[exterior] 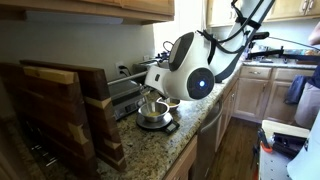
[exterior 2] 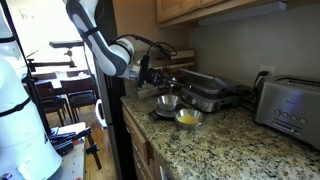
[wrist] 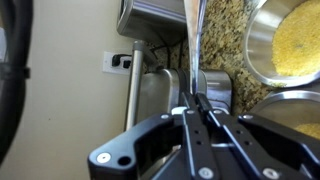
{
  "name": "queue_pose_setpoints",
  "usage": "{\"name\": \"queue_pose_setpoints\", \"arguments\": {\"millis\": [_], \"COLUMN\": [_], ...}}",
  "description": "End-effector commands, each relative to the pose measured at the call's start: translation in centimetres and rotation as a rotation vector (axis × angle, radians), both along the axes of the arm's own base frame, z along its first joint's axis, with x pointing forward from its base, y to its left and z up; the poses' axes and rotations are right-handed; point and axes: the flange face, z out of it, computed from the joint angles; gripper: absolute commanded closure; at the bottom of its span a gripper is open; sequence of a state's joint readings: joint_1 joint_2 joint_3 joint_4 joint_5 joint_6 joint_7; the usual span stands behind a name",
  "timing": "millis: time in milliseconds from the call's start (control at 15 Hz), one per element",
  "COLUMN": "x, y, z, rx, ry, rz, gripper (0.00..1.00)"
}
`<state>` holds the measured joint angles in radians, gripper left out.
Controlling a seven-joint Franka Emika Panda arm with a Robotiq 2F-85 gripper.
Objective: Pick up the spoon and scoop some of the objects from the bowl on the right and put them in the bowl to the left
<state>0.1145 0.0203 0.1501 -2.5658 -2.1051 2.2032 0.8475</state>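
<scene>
Two bowls stand close together: the right bowl (wrist: 255, 48) holds the bits (wrist: 295, 40), the left bowl (exterior 2: 166, 104) is just beside it. The gripper (wrist: 197, 100) is clenched on the spoon (wrist: 193, 60). The risk is that the thin handle twists in the jaws and bits spill between the bowls.

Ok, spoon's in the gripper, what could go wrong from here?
The gripper pinches only the thin spoon handle, so it could twist and spill whatever it scoops. The bowl of bits and the deeper bowl sit close together; a low swing might knock a rim. The grill stands close by, too.
</scene>
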Motion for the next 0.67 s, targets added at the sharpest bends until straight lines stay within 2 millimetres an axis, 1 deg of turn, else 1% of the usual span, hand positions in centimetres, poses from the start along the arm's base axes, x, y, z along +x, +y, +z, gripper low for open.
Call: {"name": "queue_pose_setpoints", "arguments": {"millis": [0,200,333,400,533,600], "x": [-1.8,-1.8,-1.6,-2.2,-2.2,-2.0], "y": [-0.2,-0.6,-1.0,0.2,0.6,0.9], "z": [0.9,1.0,0.6,0.6,0.7,1.3], "rx": [0.005,0.012,0.032,0.043,0.092,0.136], "ry": [-0.095,-0.134,-0.048,-0.005,0.099,0.153], "rz": [0.032,0.041,0.018,0.009,-0.011,-0.017], "gripper": [0.97,0.97,0.98,0.98,0.98,0.98]}}
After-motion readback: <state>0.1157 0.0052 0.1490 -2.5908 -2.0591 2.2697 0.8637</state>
